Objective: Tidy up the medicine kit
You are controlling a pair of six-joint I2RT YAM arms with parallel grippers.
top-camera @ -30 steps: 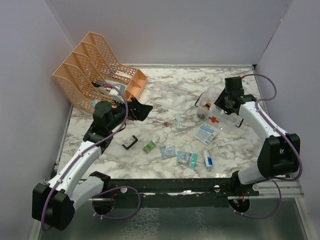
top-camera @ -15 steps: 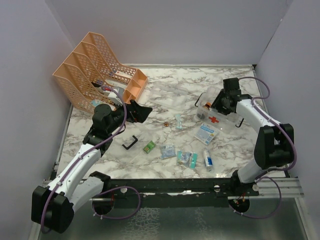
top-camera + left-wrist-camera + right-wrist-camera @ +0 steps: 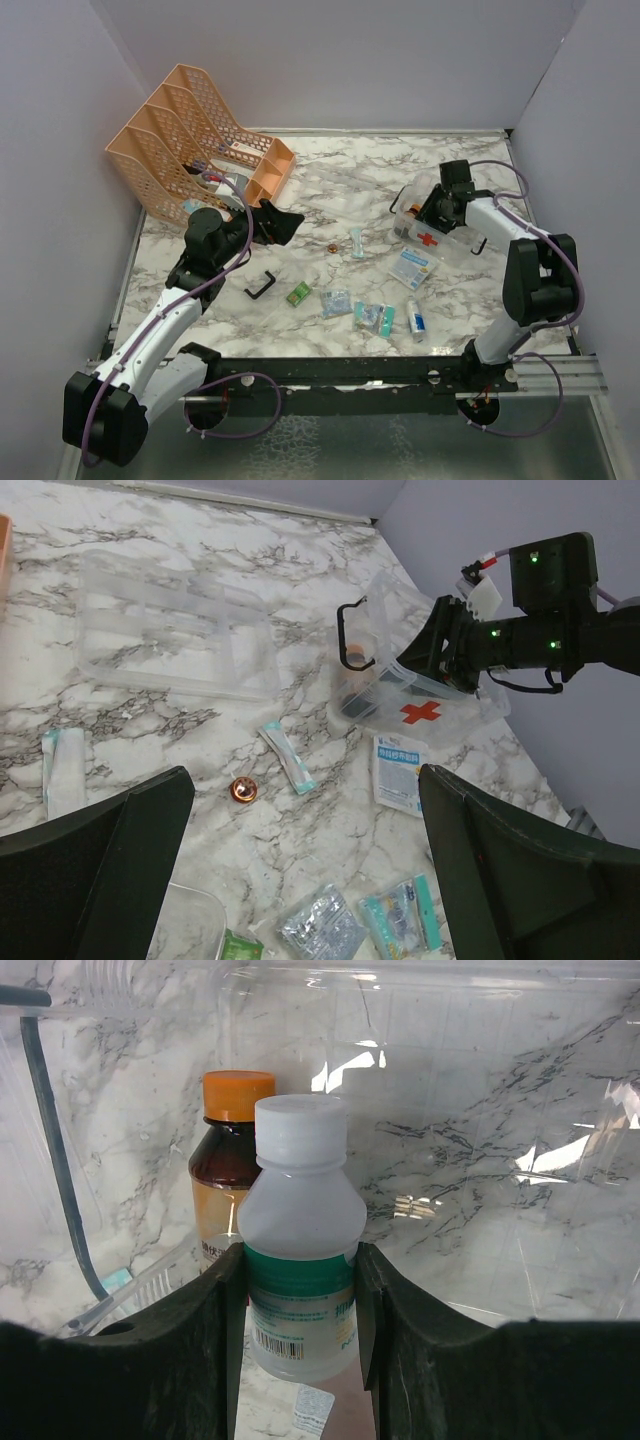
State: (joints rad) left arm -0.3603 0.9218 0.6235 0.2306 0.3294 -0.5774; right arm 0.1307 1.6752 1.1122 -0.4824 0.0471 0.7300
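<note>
White bottle (image 3: 298, 1190) was pinched by the right gripper (image 3: 300, 1265) inside the medicine kit (image 3: 445, 238), near the table's (image 3: 350, 175) right edge; left gripper (image 3: 300, 795) was spread wide. Brown bottle (image 3: 226, 1175) could get knocked if lowered crooked.

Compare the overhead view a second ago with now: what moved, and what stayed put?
The right end effector, shut on the white bottle, moved left and nearer, over the medicine kit; its elbow swung inward. The left end effector stayed open and almost still; the loose packets did not move.
</note>
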